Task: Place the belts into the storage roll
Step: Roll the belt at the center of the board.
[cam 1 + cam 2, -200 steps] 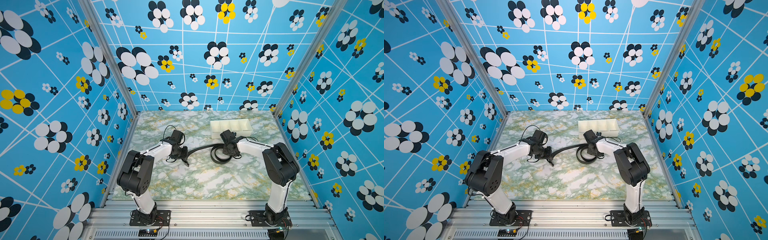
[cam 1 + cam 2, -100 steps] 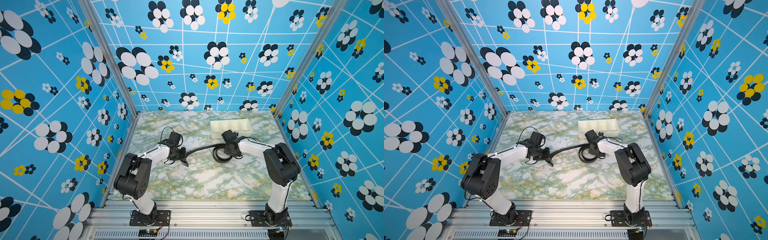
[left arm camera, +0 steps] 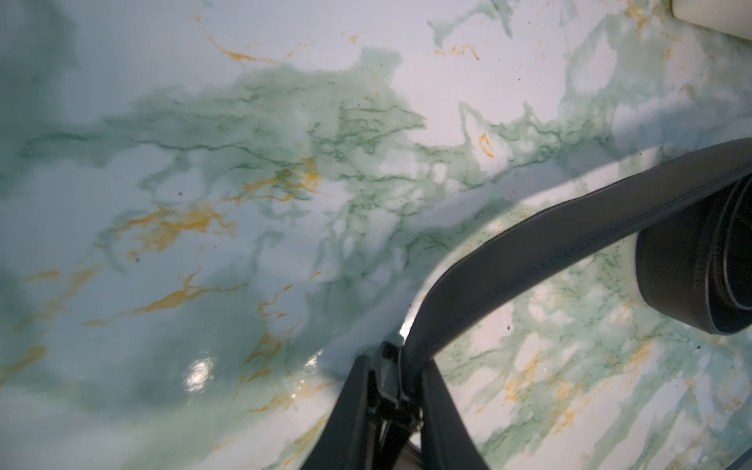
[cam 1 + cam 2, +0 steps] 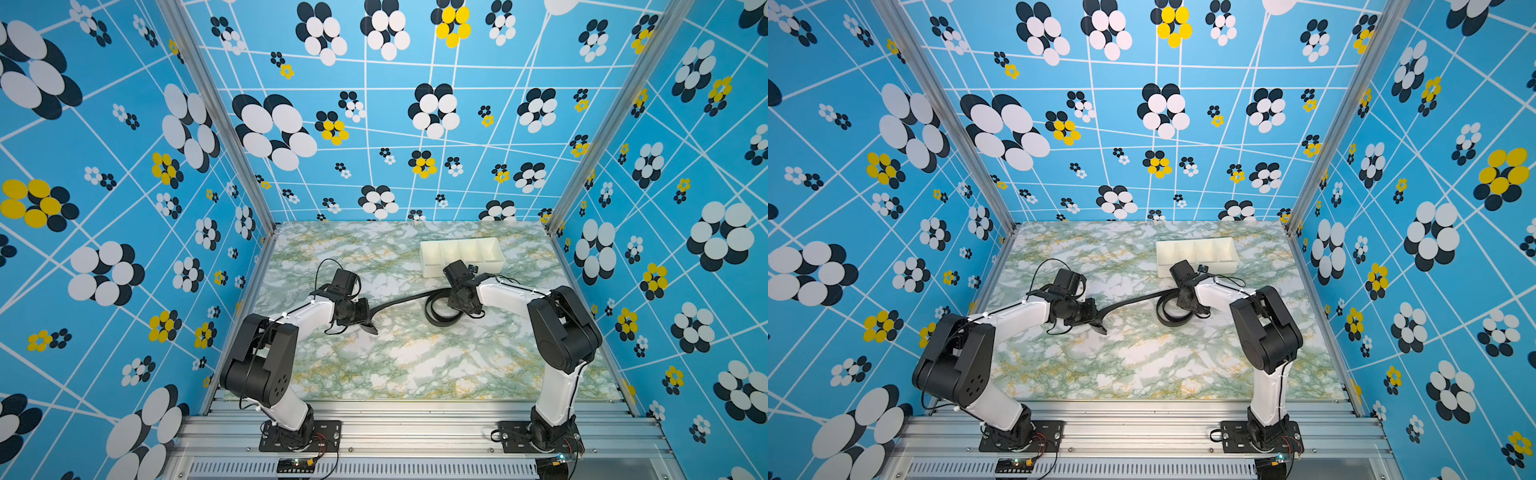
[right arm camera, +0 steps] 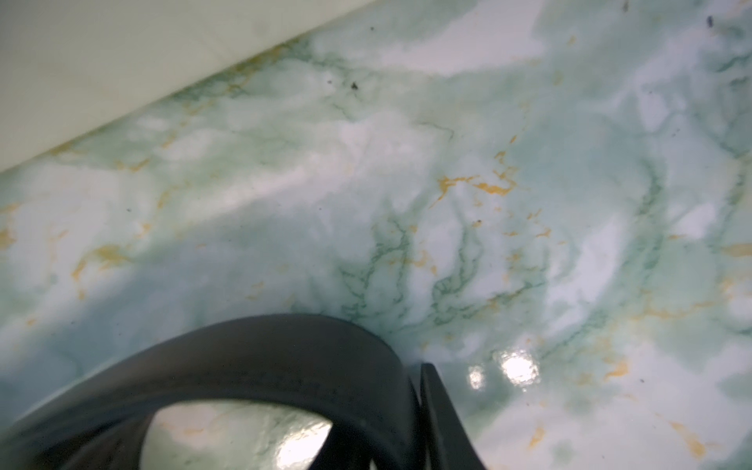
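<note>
Both top views showed the long, narrow black leather-like belt [image 4: 399, 300] [image 4: 1133, 300] lying on the green-and-white marbled table [image 4: 415, 365], at the centre of the frame. One part ran as a nearly straight strap towards the left. The other part formed a loose coil on the right, standing on edge on the table.

The left pincer [image 4: 370, 326] [image 4: 1100, 326] was pressed together on the left end of the strap. In the left wrist view, the pincer [image 3: 394, 362] pinched the belt [image 3: 529, 252] between both fingers, and the strap curved away to the coil at the right edge of the frame.

The right pincer [image 4: 459, 306] [image 4: 1187, 305] stood over the coil. In the right wrist view, one finger [image 5: 439, 411] lay against the outer face of the coil [image 5: 285, 358]. The second finger was hidden, so it could not be told whether this pincer gripped the belt.

The cream-white rectangular plastic storage tray [image 4: 432, 268] [image 4: 1167, 270] with four compartments in a row sat just above the coil in the frame, right of centre. The belt lay wholly outside it. The tray wall appeared at the upper right of the left wrist view [image 3: 712, 16] and at the upper left of the right wrist view [image 5: 122, 61].
</note>
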### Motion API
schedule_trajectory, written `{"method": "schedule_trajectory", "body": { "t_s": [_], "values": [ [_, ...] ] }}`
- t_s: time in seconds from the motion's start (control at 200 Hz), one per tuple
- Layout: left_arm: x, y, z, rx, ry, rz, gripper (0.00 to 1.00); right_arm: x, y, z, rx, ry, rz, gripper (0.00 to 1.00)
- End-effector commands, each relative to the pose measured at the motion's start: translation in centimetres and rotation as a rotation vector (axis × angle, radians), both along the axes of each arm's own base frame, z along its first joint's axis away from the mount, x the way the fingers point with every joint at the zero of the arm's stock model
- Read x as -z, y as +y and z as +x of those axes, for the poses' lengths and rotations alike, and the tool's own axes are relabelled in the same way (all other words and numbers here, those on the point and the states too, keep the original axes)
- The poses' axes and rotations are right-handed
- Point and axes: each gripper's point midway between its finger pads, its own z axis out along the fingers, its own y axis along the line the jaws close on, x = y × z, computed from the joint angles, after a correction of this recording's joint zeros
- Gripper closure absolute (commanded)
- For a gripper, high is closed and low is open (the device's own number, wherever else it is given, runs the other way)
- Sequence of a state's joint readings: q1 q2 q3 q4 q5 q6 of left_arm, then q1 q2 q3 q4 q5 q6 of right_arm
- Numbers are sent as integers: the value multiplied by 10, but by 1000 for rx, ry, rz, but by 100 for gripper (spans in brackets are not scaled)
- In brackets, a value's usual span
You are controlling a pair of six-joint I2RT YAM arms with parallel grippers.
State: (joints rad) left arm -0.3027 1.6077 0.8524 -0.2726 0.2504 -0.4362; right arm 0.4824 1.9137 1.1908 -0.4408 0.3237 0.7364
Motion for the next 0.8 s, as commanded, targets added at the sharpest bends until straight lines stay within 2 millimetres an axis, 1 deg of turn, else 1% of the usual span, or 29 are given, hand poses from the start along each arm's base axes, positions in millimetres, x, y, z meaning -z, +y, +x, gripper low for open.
{"method": "schedule_trajectory", "body": {
  "t_s": [0.0,0.08,0.155,0.25,0.295,0.355,0.43,0.5,0.54,0.55,0.585,0.625,0.69,0.734,0.754,0.794],
  "values": [
    [43,26,-67,-9,223,173,100,38,-55,-44,111,186,-173,100],
    [40,1,-71,82,188,178,100,36,-51,-38,117,173,-162,100],
    [42,-21,-77,136,185,163,100,33,-47,-31,122,165,-152,100],
    [49,-48,-84,170,231,129,100,31,-43,-24,132,154,-139,100],
    [51,-64,-87,200,241,105,100,30,-40,-22,137,148,-128,100],
    [51,-85,-91,243,248,88,96,30,-35,-20,140,145,-112,100],
    [48,-113,-98,316,236,76,95,31,-30,-19,136,141,-101,100],
    [45,-138,-105,382,243,47,90,33,-28,-19,134,145,-98,100],
    [38,-155,-109,417,241,1,85,34,-26,-20,130,148,-92,100],
    [41,-157,-111,426,254,-3,84,34,-25,-19,128,147,-89,100],
    [40,-167,-117,455,267,-34,78,33,-24,-19,124,145,-83,100],
    [39,-175,-122,479,281,-61,70,34,-23,-19,120,146,-74,100],
    [34,-182,-128,506,295,-101,68,33,-20,-18,110,141,-58,100],
    [28,-183,-126,500,284,-121,65,33,-17,-18,95,138,-46,100],
    [25,-183,-124,496,276,-128,62,33,-17,-18,90,141,-45,100],
    [24,-180,-120,480,275,-130,59,34,-14,-19,74,147,-41,100]
  ]
}}
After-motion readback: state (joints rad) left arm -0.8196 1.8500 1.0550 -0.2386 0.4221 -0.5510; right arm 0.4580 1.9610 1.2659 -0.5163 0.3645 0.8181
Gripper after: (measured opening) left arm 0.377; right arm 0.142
